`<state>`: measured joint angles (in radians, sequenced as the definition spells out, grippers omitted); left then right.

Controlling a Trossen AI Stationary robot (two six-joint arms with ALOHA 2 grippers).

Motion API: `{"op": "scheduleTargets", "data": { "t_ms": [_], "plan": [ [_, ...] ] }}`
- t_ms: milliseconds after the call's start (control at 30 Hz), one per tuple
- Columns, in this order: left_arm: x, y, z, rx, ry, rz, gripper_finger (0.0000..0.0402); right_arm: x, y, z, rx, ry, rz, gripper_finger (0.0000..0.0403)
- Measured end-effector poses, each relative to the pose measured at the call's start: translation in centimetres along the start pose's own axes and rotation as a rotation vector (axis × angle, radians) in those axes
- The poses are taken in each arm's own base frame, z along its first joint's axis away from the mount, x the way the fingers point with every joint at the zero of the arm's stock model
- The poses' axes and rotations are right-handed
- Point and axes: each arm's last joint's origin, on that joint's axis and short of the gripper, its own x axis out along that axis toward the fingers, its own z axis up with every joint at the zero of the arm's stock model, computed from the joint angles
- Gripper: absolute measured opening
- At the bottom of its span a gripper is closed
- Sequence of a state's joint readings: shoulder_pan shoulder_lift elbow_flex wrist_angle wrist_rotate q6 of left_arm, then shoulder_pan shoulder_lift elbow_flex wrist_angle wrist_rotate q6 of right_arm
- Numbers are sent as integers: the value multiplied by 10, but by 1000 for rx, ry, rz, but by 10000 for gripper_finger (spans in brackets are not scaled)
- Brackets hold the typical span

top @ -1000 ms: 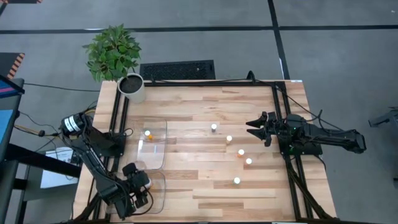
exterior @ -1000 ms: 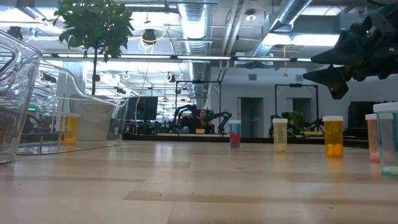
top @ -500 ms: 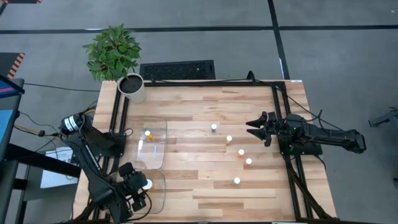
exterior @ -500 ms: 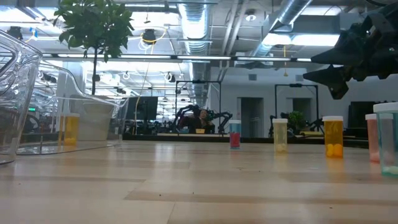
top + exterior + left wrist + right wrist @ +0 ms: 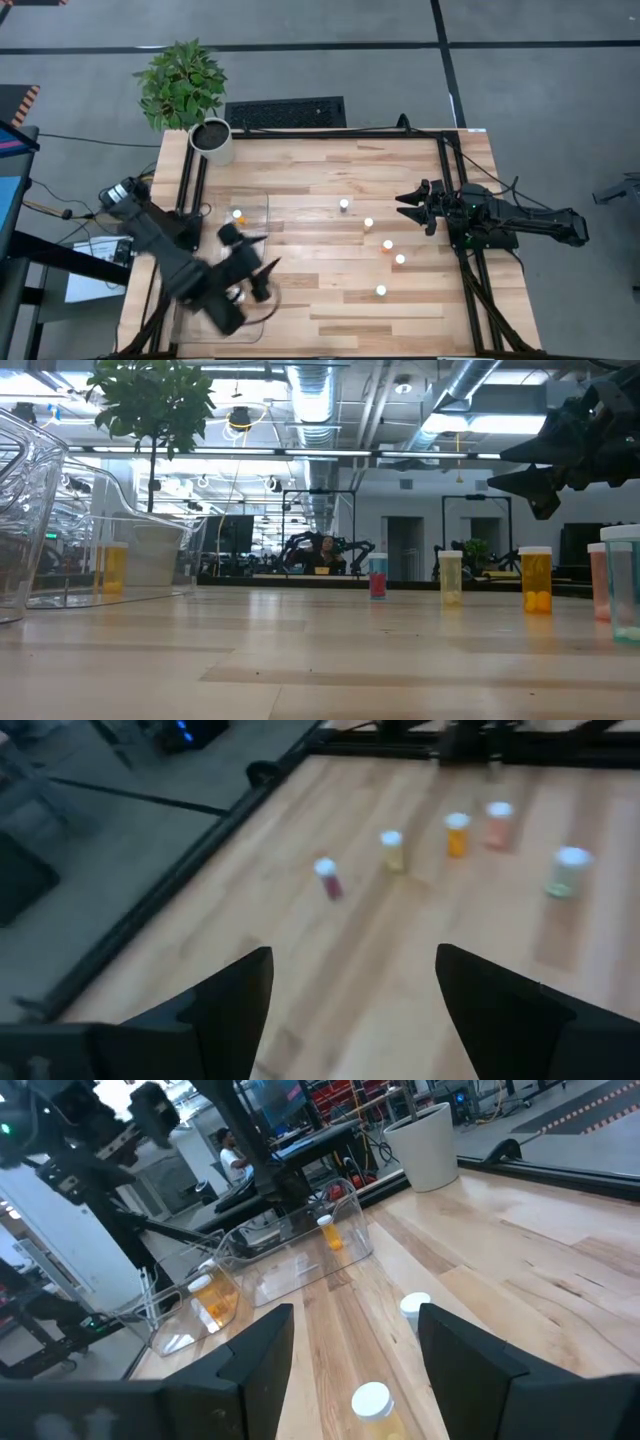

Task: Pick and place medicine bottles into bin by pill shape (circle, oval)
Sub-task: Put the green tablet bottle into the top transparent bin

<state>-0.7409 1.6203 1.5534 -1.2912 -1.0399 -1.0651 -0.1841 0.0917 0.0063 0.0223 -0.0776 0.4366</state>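
The left gripper [image 5: 262, 274] hangs over the near clear plastic bin [image 5: 262, 312], fingers [image 5: 225, 1000] spread wide and empty, probably because the small amber bottle with a white cap [image 5: 212, 1297] inside that bin needs no more handling. A second clear bin [image 5: 262, 200] holds another amber bottle [image 5: 238, 214]. Five small translucent white-capped medicine bottles [image 5: 387, 245] stand unsorted mid-desk on the light wooden desk [image 5: 320, 318]. The right gripper [image 5: 407, 207] waits beside them, fingers [image 5: 258, 1355] open.
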Motion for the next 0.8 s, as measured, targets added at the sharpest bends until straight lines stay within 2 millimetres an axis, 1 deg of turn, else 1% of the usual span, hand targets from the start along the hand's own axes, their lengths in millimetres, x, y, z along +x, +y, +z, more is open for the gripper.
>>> {"op": "scheduleTargets", "data": {
  "t_ms": [67,167,267,333,433,500,567,633,700,800],
  "plan": [
    [21,0,14,19,7,6,275,0,0,0,0,0,0,225],
    [55,-7,31,77,-26,-62,275,0,0,0,0,0,0,225],
    [81,-14,47,128,-100,-231,275,0,0,0,0,0,0,225],
    [98,-16,54,113,-186,-350,275,0,0,0,0,0,0,225],
    [123,-17,51,119,-295,-435,275,0,0,0,0,0,0,225],
    [136,-18,44,140,-336,-455,275,0,0,0,0,0,0,225],
    [151,-26,39,130,-380,-491,275,0,0,0,0,0,0,225],
    [166,-37,24,173,-354,-509,275,0,0,0,0,1,0,225],
    [180,-51,15,204,-356,-539,275,1,0,-1,1,8,-3,225],
    [198,-72,10,228,-364,-572,275,1,-1,-2,2,19,-8,225]
  ]
}}
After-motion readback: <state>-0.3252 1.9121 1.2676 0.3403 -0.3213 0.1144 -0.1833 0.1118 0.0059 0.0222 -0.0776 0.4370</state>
